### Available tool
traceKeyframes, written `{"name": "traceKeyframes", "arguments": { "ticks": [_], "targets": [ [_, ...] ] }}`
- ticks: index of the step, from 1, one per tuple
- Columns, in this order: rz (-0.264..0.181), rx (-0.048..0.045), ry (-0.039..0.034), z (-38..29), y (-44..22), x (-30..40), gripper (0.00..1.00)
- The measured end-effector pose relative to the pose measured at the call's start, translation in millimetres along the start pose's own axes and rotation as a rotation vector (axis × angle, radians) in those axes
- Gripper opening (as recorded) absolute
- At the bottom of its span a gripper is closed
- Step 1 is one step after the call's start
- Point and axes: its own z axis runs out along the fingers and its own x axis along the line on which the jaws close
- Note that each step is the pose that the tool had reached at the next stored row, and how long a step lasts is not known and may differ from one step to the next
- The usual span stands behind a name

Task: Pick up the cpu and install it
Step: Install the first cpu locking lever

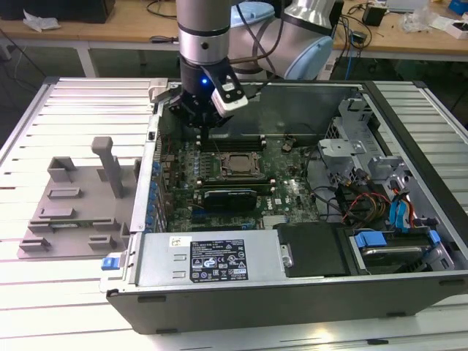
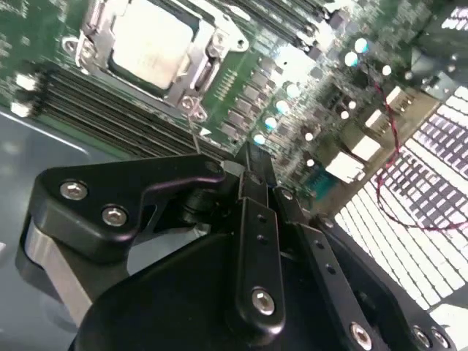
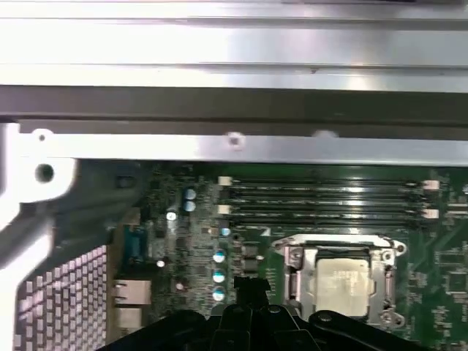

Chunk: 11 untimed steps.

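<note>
the cpu (image 1: 232,164) lies flat in its socket (image 1: 252,175) near the middle of the motherboard (image 1: 292,194), inside the open computer case (image 1: 409,124). the gripper (image 1: 207,134) hangs just above the board's far edge, over the memory slots (image 2: 95,102) beside the socket, its fingers (image 2: 252,190) pressed together on nothing.

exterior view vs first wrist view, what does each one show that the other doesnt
The exterior view adds the arm, the grey tray outside the case on the exterior view's left, and the blue-tabbed drive bay. The first wrist view adds the perforated rear grille of the case. Shared by both: the cpu lying in its socket frame, the memory slots next to it, and the gripper near the socket.
</note>
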Motion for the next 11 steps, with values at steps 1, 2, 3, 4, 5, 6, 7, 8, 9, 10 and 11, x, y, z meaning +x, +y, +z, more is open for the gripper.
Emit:
{"name": "traceKeyframes", "arguments": {
  "ticks": [1, 2, 3, 4, 5, 6, 7, 8, 9, 10, 11],
  "targets": [
    [0.0, 0.0, 0.0001, 0.0, 1.1, 0.3, 0.11],
    [0.0, -0.0004, 0.0001, 0.2, 2.6, 0.2, 0.11],
    [0.0, -0.0005, 0.0001, 0.3, 6.0, 0.2, 0.11],
    [0.0, -0.0007, 0.0001, 0.7, 9.8, 0.2, 0.11],
    [0.0, -0.0007, 0.0, 0.8, 11.6, 0.1, 0.11],
    [0.0, -0.0007, 0.0001, 0.9, 12.6, 0.1, 0.11],
    [0.0, -0.0007, 0.0002, 0.9, 13.0, 0.2, 0.11],
    [0.0, -0.0007, 0.0001, 1.0, 13.1, -0.5, 0.11],
    [0.0, -0.0008, 0.0001, 1.0, 13.0, -4.3, 0.11],
    [0.0, -0.0007, 0.0003, 0.9, 13.0, -7.8, 0.11],
    [0.0, -0.0008, 0.0005, 0.9, 13.0, -10.8, 0.11]
  ]
}}
